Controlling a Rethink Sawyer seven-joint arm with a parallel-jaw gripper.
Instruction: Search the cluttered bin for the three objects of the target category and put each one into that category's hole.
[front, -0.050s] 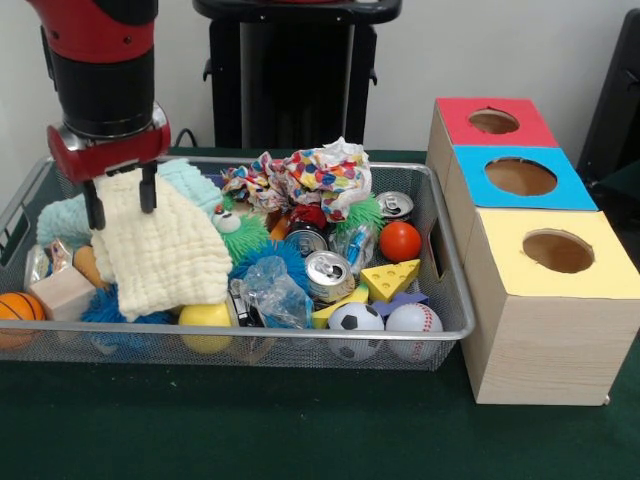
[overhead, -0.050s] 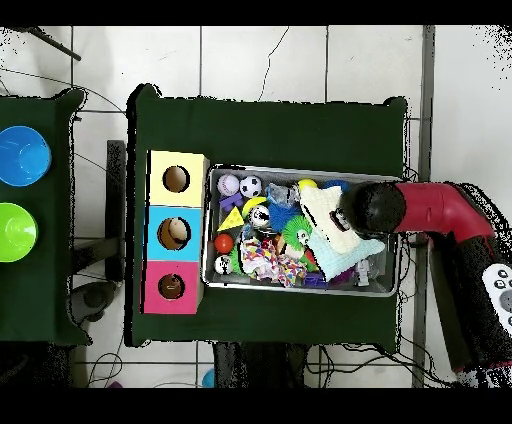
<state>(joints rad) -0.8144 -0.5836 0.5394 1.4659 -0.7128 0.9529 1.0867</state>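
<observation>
Gripper (front, -0.050s: 121, 200) of the red and black arm hangs over the left end of the wire mesh bin (front, -0.050s: 440, 300) in the front view, its two dark fingers open around the top edge of a cream waffle cloth (front, -0.050s: 155, 250), which drapes down from between them over the clutter below. A pale teal cloth (front, -0.050s: 70, 215) lies just behind and beside the cream one, and a wooden block (front, -0.050s: 62, 292) and a small basketball (front, -0.050s: 18, 308) sit at the bin's left corner below the gripper. A yellow ball (front, -0.050s: 205, 316) peeks out under the cream cloth's lower edge. Further right, well apart from the gripper, lie two soda cans (front, -0.050s: 328, 275), a third can (front, -0.050s: 394, 205) at the back, an orange-red ball (front, -0.050s: 400, 241), a yellow cheese wedge (front, -0.050s: 390, 280), a soccer ball (front, -0.050s: 356, 320) and a baseball (front, -0.050s: 413, 319) against the front wall. A multicoloured polka-dot cloth (front, -0.050s: 305, 180) is bunched at the back middle of the bin, near green spiky balls (front, -0.050s: 245, 235). Beside the bin's right wall stands a wooden box with three round holes, topped red (front, -0.050s: 495, 122), blue (front, -0.050s: 520, 177) and yellow (front, -0.050s: 555, 252). From overhead the arm (overhead, -0.050s: 430, 210) reaches across the bin's far end from the box, with the cream cloth beneath its wrist.
</observation>
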